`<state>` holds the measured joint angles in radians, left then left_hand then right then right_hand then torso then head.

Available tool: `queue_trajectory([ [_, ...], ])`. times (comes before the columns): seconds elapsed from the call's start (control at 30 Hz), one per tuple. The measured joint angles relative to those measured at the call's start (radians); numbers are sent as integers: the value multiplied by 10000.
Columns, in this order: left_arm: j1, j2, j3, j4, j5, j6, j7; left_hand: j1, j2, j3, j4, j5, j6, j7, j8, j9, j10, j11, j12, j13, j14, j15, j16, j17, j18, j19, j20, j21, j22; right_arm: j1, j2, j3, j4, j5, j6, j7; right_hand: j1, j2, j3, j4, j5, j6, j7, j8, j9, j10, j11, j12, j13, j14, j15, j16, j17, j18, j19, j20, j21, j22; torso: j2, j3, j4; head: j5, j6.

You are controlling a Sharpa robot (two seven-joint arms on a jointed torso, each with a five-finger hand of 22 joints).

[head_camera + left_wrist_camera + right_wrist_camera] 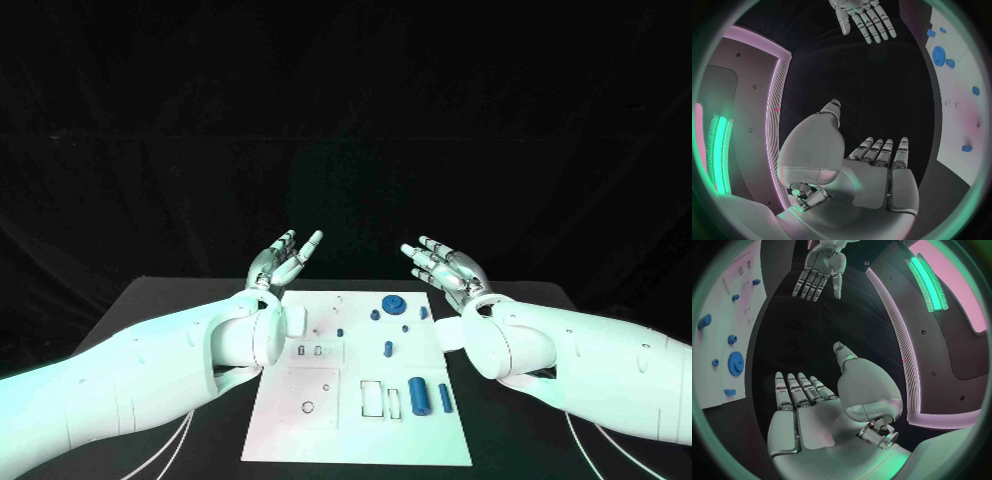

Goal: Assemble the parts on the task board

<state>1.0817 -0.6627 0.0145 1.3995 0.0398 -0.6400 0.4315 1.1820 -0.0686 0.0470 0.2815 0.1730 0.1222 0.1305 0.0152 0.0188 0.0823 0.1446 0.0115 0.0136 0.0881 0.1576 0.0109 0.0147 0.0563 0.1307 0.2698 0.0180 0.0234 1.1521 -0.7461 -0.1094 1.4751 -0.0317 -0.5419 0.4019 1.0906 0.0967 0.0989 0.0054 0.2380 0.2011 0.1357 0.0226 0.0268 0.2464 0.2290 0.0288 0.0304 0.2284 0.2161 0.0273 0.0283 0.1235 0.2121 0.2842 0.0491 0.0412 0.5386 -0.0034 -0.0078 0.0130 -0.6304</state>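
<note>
Both hands, the left hand [283, 256] and the right hand [444, 264], are raised with fingers spread wide and holding nothing beyond the far edge of the white task board [289, 430] on the black bench [159, 300], whose blue parts [418, 395] lie on it.

Open gap between left hand [283, 258] and right hand [444, 265], above the task board [332, 440] far edge.

Black drape [346, 120] behind a black table [173, 300]
</note>
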Motion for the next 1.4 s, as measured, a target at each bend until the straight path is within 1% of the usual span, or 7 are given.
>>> queue_trajectory([
  [0.3, 0, -326, 3, 336, 66, 317, -155, 813, 319, 25, 114, 50, 1051, 59, 197, 128, 940, 445, 180, 134, 842, 273, 184, 127, 619, 156, 210, 153, 62, 317, 29, -256, -300, -691, 1359, -575, 869, 51, 42, -490, 96, 1483, 111, 261, 143, 1927, 193, 227, 142, 2043, 149, 244, 150, 4, 889, 64, 492, 218, 7, 0, -1, -56, -35],
  [0.53, 71, -973, 36, 641, 103, 470, -100, 1807, 411, 4, 21, 50, 4293, 297, 879, 448, 5113, 996, 1020, 472, 4382, 689, 895, 445, 770, 2634, 256, 1101, 514, 613, -201, -200, -627, -2340, 1293, -539, 1372, 52, 161, -859, 96, 3150, 236, 476, 256, 4185, 115, 463, 260, 4175, 53, 484, 272, 2, 1967, 68, 1039, 441, 101, 2, 58, -276, -134],
  [0.77, 309, -1363, 43, 1002, 55, 582, -54, 2534, 326, -171, -197, 50, 7217, 776, 1385, 599, 8022, 605, 1474, 563, 7714, 215, 1491, 692, 767, 5593, 220, 2249, 879, 839, -370, -209, -677, -3633, 1234, -581, 1760, -108, 454, -1316, 95, 5305, 519, 703, 361, 6111, -147, 645, 318, 6090, -239, 676, 336, 314, 3692, 50, 1860, 745, 286, 0, 124, -359, -143],
  [1.03, 546, -1979, 43, 1796, -80, 796, -92, 2913, 299, -343, -369, 50, 8102, 813, 1506, 594, 9195, 247, 1511, 639, 9133, -201, 1763, 980, 1156, 6556, 179, 2630, 902, 1187, -465, -207, -834, -5840, 1323, -1036, 2101, -346, 1103, -1959, 95, 7038, 877, 813, 389, 7728, -535, 645, 329, 7925, -695, 940, 423, 466, 5218, -229, 2676, 1005, 605, -20, 191, -392, -109],
  [1.27, 757, -2641, 43, 2897, -317, 1148, -226, 3008, 252, -447, -385, 49, 8418, 665, 1513, 627, 9681, 73, 1511, 680, 9809, -449, 1938, 1246, 1156, 7059, 51, 2869, 952, 1540, -329, -193, -884, -9159, 1679, -2166, 1934, -855, 1472, -2248, 239, 8017, 592, 890, 453, 8835, -911, 602, 400, 9613, -1244, 1363, 743, 465, 6625, -762, 3740, 1478, 1037, -71, 262, -485, 9],
  [1.33, 809, -2789, 43, 3190, -381, 1256, -266, 3008, 252, -447, -385, 49, 8418, 665, 1512, 627, 9683, 70, 1511, 680, 9809, -449, 1938, 1246, 1156, 7059, 51, 2869, 952, 1596, -243, -192, -898, -10170, 1779, -2571, 1794, -1284, 1485, -2348, 552, 8657, 274, 891, 494, 9660, -1311, 601, 525, 11380, -1829, 2043, 1400, 469, 7971, -1396, 5081, 2192, 1172, -95, 289, -535, 43],
  [1.4, 860, -2896, 43, 3405, -428, 1341, -299, 3048, 212, -474, -358, 49, 8418, 665, 1512, 627, 9684, 70, 1511, 680, 9809, -449, 1938, 1245, 1155, 7059, 51, 2869, 952, 1631, -147, -192, -943, -11028, 1861, -2930, 1738, -1358, 1473, -2360, 680, 8793, 167, 891, 494, 9799, -1422, 575, 559, 12104, -2027, 2427, 1773, 468, 8407, -1597, 5622, 2506, 1279, -116, 309, -576, 74],
])
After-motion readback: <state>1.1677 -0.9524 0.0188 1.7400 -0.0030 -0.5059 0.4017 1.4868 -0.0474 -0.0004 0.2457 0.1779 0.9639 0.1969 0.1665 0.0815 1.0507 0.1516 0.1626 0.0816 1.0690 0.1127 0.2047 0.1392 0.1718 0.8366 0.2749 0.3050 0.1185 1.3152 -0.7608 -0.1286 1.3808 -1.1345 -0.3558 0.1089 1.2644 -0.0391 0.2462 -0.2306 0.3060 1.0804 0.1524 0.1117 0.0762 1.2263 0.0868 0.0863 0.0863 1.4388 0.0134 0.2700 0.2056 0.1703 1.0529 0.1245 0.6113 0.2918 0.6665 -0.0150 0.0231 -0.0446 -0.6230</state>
